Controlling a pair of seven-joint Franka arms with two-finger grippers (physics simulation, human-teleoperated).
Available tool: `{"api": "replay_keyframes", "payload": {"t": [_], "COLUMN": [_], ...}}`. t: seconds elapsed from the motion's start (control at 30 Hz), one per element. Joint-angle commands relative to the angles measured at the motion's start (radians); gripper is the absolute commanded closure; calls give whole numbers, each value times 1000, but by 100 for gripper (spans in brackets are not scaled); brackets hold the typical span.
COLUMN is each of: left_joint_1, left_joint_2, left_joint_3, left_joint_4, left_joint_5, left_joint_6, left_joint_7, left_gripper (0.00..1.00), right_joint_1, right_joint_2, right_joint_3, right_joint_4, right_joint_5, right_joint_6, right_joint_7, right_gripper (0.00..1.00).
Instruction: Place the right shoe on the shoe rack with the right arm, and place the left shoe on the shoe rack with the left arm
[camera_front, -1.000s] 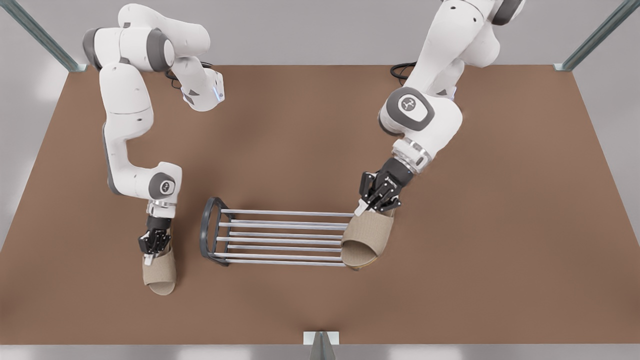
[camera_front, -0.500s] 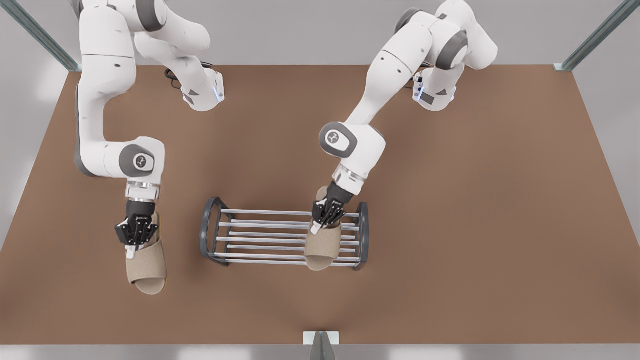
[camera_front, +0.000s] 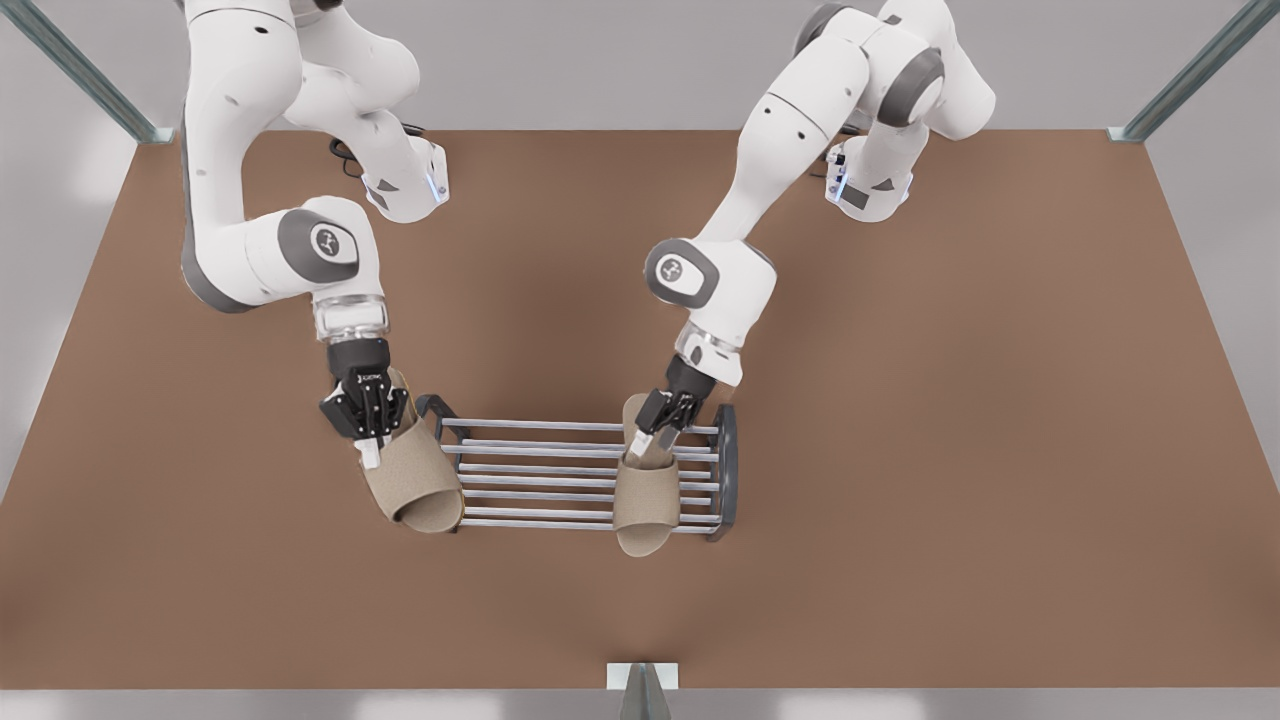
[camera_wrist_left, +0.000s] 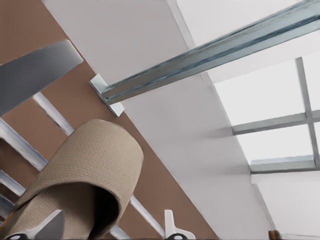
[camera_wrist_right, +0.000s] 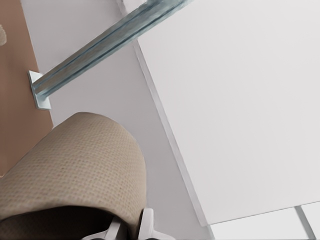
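Note:
The shoe rack (camera_front: 550, 426) lies mid-table, silver bars between dark arched end frames (camera_front: 725, 470). My right gripper (camera_front: 370, 455), on the front view's left, is shut on the right shoe (camera_front: 415, 485), a beige open-toe slipper held tilted over the rack's left end. In the left wrist view the other shoe (camera_wrist_left: 85, 170) rests on the bars (camera_wrist_left: 52, 115) near an end frame (camera_wrist_left: 30, 70). The left shoe (camera_front: 642, 505) lies across the bars near the right end, toe past the front bar. My left gripper (camera_front: 645, 447) is open at its strap edge; its fingers (camera_wrist_right: 147, 222) have let go of the shoe (camera_wrist_right: 75, 160).
The brown table (camera_front: 950, 450) stretches wide around the rack. A metal post bracket (camera_front: 642, 680) stands at the near edge, and slanted frame posts (camera_front: 1130, 130) rise at the far corners. The arm bases (camera_front: 405, 185) and cables sit along the far edge.
My right gripper has carried the right shoe rightwards, from the table to the rack's left end. The left shoe has settled lower on the bars, with the left gripper tilted back behind it.

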Motion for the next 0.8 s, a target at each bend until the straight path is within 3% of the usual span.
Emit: {"api": "replay_keyframes", "payload": {"t": [0.0, 0.13, 0.23, 0.33, 0.37, 0.4, 0.43, 0.47, 0.5, 0.53, 0.57, 0.6, 0.77], "left_joint_1": [-30, -56, -51, -50, -47, -6, 71, 140, 302, 495, 626, 737, 737], "left_joint_2": [-97, -420, -509, -451, -401, -310, -253, -249, -255, -302, -368, -396, -333], "left_joint_3": [-3, -3, 205, 494, 644, 807, 833, 813, 650, 359, 117, -24, -37], "left_joint_4": [-98, -226, -246, -250, -250, -220, -117, -33, 79, 159, 149, 146, 156], "left_joint_5": [-9, -131, -126, -36, 67, 341, 568, 830, 1050, 1424, 1669, 1730, 1736], "left_joint_6": [70, 168, 51, -381, -652, -1044, -1249, -1393, -1528, -1625, -1662, -1700, -1668], "left_joint_7": [-157, -159, -131, -76, -78, -90, -114, -142, -147, -159, -208, -209, -214], "left_gripper": [0, 0, 0, 0, 0, 0, 0, 0, 0, 0, 0, 0, 0], "right_joint_1": [69, 133, 130, 135, 136, 136, 136, 138, 140, 141, 141, 141, 140], "right_joint_2": [44, 163, 257, 311, 323, 331, 332, 335, 334, 338, 338, 343, 354], "right_joint_3": [-14, -28, -31, -37, -70, -71, -70, -70, -68, -68, -67, -68, -70], "right_joint_4": [46, 133, 190, 196, 198, 201, 195, 195, 193, 192, 190, 192, 189], "right_joint_5": [49, 112, 127, 162, 162, 164, 165, 167, 182, 211, 250, 250, 250], "right_joint_6": [28, 15, -9, -54, -72, -75, -100, -101, -101, -101, -101, -103, -124], "right_joint_7": [0, 0, 0, -1, -4, -4, -4, -4, -4, -4, -4, -6, -4], "right_gripper": [79, 79, 79, 79, 79, 79, 79, 79, 79, 68, 17, 0, 0]}}
